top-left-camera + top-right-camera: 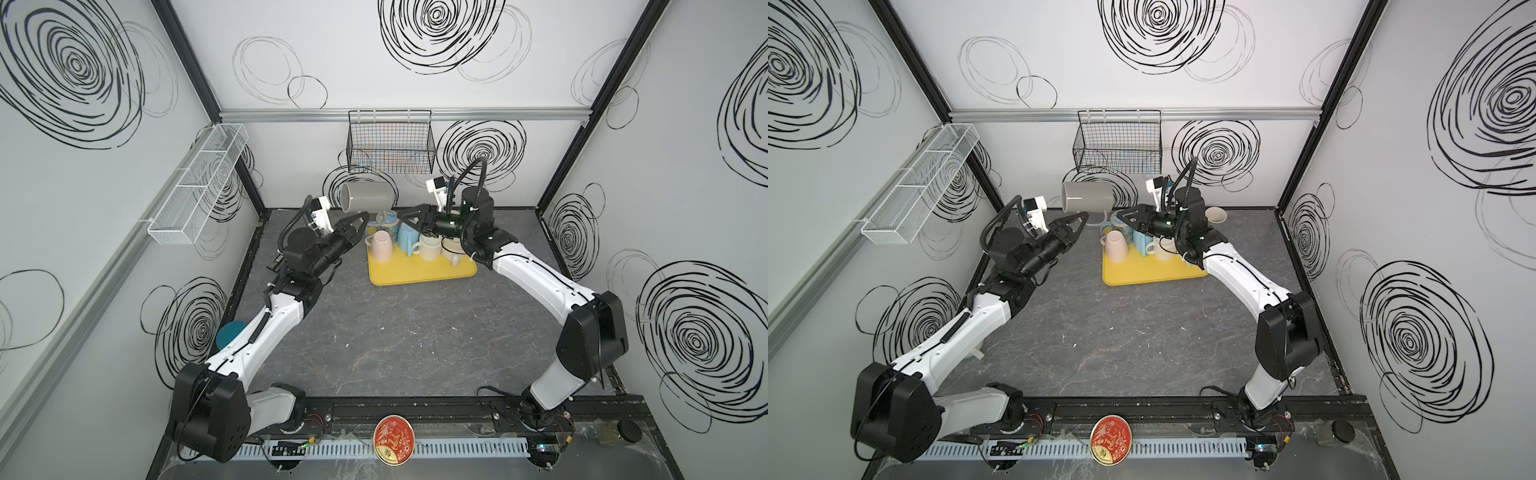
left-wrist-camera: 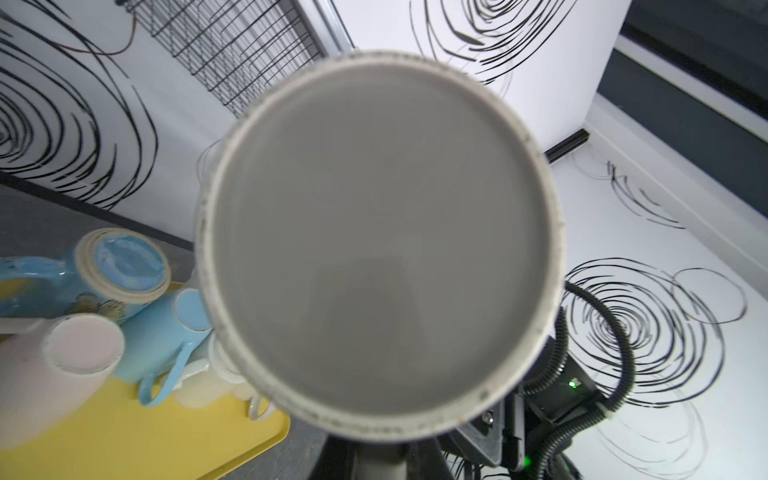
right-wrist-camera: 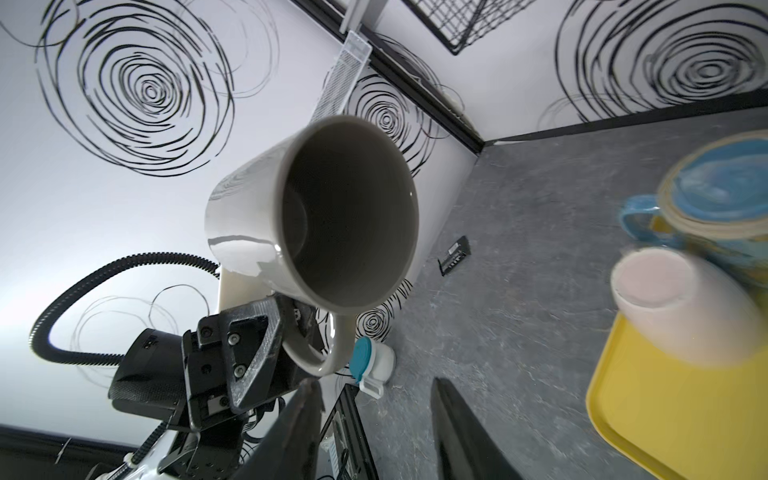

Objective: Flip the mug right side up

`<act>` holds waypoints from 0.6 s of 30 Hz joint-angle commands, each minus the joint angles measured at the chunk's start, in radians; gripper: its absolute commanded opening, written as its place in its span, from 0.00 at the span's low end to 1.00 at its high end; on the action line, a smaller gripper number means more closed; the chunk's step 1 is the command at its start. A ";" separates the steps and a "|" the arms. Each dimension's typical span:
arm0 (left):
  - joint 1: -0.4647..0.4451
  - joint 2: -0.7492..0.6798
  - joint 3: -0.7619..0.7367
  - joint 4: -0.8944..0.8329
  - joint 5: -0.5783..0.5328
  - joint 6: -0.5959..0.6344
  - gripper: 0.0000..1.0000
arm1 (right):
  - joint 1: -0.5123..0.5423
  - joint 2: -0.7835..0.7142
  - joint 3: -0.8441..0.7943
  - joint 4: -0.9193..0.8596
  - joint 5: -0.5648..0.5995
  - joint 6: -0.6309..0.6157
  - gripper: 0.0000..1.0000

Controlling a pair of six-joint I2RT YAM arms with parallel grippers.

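A grey mug [image 1: 365, 197] [image 1: 1088, 197] hangs on its side in the air above the table's back edge. My left gripper [image 1: 365, 217] [image 1: 1084, 217] is shut on its handle [image 3: 328, 357], just below the body. The mug's flat base [image 2: 380, 245] fills the left wrist view and hides the fingers there. Its open mouth [image 3: 349, 216] faces the right wrist camera. My right gripper [image 1: 401, 214] [image 1: 1120, 214] [image 3: 374, 395] stands open a short way to the right of the mug, with nothing between its fingers.
A yellow tray [image 1: 424, 270] at the back holds several upturned mugs, among them a pink mug [image 1: 382, 245] and a light blue mug [image 1: 405, 239]. A black wire basket [image 1: 390, 141] hangs on the back wall. A teal-lidded white container [image 3: 370, 365] stands by the left wall.
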 commanded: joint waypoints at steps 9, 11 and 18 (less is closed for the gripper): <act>0.007 0.011 0.011 0.374 0.051 -0.152 0.00 | 0.019 0.094 0.121 0.157 -0.134 0.120 0.48; 0.006 0.016 0.010 0.385 0.049 -0.159 0.00 | 0.019 0.104 0.135 0.160 -0.142 0.126 0.48; 0.020 0.016 0.000 0.386 0.013 -0.177 0.00 | 0.010 0.069 0.076 0.182 -0.123 0.131 0.47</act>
